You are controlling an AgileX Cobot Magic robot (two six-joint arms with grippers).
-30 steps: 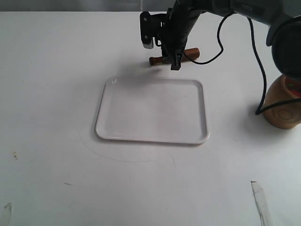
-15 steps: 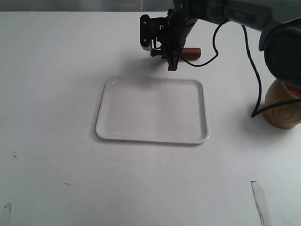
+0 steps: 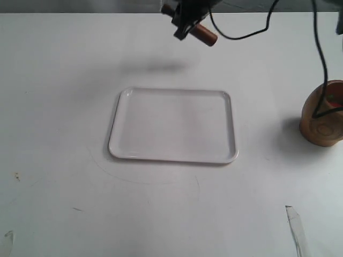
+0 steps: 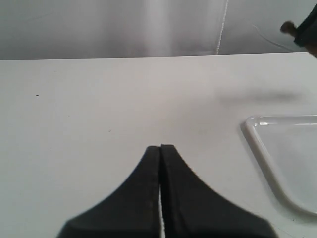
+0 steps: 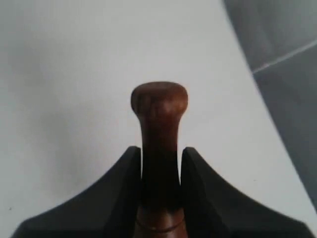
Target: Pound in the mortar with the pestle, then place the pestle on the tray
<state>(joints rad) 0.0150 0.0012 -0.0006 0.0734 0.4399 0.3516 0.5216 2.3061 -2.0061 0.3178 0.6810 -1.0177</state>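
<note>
My right gripper [image 3: 184, 28] hangs high over the far side of the table, shut on the pestle [image 3: 204, 35], a dark reddish-brown club lifted clear of the surface and tilted. In the right wrist view the pestle [image 5: 159, 124] runs between the jaws of the right gripper [image 5: 161, 151], its knob past the tips. The white tray [image 3: 114, 140] lies flat mid-table, nothing on it. The light-brown mortar [image 3: 323, 122] stands at the right edge. My left gripper [image 4: 161, 147] is shut on nothing, high over bare table beside a tray corner [image 4: 257, 143]; the exterior view does not show it.
A black cable [image 3: 320, 64] hangs from the right arm down in front of the mortar. A strip of clear tape [image 3: 296, 227] lies near the front right of the table. The table's back edge meets a grey wall [image 4: 148, 25].
The right gripper has risen from the table behind the tray with the pestle in it. The pestle has gone from lying level to tilted, and the arm has mostly left the view.
</note>
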